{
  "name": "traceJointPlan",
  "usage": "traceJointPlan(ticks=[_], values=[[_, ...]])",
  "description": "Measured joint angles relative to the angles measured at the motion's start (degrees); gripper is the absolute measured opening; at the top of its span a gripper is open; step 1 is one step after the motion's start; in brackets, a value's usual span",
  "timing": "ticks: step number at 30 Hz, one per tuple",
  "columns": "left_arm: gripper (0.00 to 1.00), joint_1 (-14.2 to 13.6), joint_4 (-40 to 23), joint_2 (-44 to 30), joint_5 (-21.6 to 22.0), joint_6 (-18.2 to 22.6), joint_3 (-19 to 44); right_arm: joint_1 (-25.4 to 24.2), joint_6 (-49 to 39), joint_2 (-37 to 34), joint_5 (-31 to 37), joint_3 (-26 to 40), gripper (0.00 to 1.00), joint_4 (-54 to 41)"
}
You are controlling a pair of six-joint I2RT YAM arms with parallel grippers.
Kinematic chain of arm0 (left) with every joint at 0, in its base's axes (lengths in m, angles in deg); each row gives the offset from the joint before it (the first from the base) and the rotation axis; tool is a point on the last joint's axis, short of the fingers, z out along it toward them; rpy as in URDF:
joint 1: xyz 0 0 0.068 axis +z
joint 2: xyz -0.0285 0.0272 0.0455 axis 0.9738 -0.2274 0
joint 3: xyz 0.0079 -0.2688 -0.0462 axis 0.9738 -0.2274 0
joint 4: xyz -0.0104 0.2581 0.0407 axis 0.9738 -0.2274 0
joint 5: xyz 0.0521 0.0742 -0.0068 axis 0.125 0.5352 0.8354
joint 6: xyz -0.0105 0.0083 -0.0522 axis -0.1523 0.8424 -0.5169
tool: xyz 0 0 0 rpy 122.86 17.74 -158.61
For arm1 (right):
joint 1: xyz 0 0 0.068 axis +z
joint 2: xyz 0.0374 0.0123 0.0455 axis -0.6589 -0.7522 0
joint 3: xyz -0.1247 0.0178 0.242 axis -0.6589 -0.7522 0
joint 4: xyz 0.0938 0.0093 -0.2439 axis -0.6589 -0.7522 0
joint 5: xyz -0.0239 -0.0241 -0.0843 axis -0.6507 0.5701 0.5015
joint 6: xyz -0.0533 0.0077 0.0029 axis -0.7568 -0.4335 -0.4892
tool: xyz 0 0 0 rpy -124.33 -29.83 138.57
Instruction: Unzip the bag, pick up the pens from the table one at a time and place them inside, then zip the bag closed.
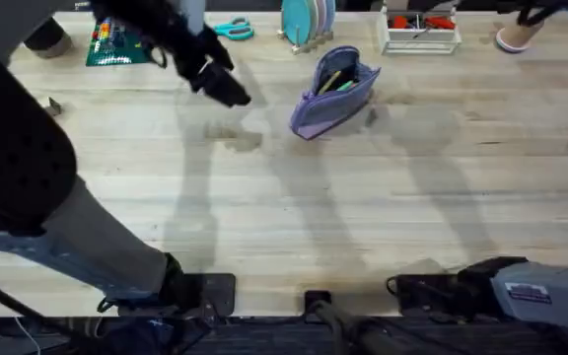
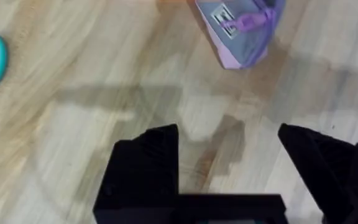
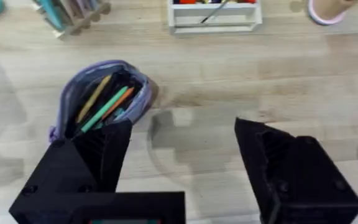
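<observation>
Overhead, the wooden table (image 1: 294, 217) stretches pale and broad, with the purple bag (image 1: 333, 94) lying unzipped toward its far side, mouth gaping. Pens, green (image 3: 107, 107), tan and orange (image 3: 94, 98), already rest inside, so zipping shut appears the only step left. The left gripper (image 2: 229, 140) hovers near the bag, fingers spread and empty; the right gripper (image 3: 182, 134) is likewise spread wide. A small label (image 2: 221, 12) on the bag cannot be read.
</observation>
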Motion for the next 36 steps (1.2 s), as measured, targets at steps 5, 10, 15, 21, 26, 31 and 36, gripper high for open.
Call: traceJointPlan(ticks=[5,10,15,21,26,31,36], values=[[0.995,5.11,-0.63,0.22,-4.39,10.22,-5.39,1.06,-0.15,0.0,-1.19,0.0,0.996,0.0],[0.995,6.59,-0.4,0.22,-5.83,20.55,-7.93,2.11,-0.15,0.0,-1.42,0.0,0.996,0.36],[0.996,5.33,1.34,0.22,-6.6,25.84,-8.07,3.59,-0.15,0.0,-2.89,0.0,0.996,1.05],[0.996,4.69,2.82,0.22,-10.8,28.28,-8.05,6.84,-0.15,0.0,-3.97,0.0,0.996,1.09],[0.995,4.69,2.58,0.22,-13.68,29.06,-8.07,9.54,-0.15,0.0,-4.17,0.0,0.996,1.07],[0.995,4.69,2.58,0.22,-14.38,29.25,-8.07,11.16,-0.15,0.0,-4.19,0.0,0.996,1.05],[0.995,4.69,2.57,0.22,-14.98,29.26,-8.07,12.22,-2.24,0.0,-4.2,0.0,0.996,1.05]])
